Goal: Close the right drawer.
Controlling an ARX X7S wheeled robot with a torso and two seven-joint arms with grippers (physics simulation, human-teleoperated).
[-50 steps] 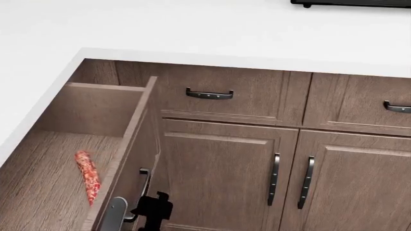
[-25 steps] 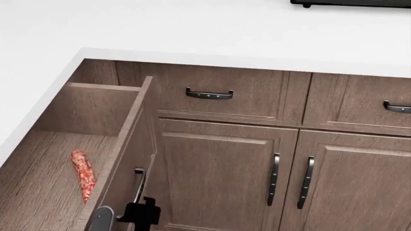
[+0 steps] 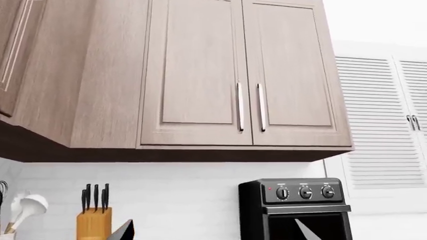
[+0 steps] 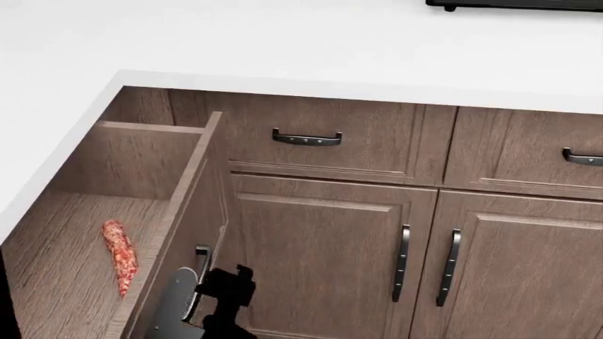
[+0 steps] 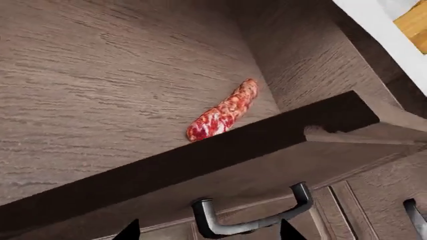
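Currently right drawer [image 4: 90, 212] open, red sausage [image 5: 223, 111] inside, right end effector [image 5: 208, 235] spread before bar handle [image 5: 257, 216]

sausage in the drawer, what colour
Mottled red and white sausage, clearest in the right wrist view.

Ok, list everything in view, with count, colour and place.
right drawer: one, brown, pulled open at head view's left.
sausage: one, red, on the drawer floor.
closed drawers: two, brown, under the counter.
lower doors: two, brown, shut.
upper doors: two, brown, shut.
knife block: one, tan, on the counter.
oven: one, black, on the counter.
right gripper: black tips at the drawer handle.
left gripper: only tips show.
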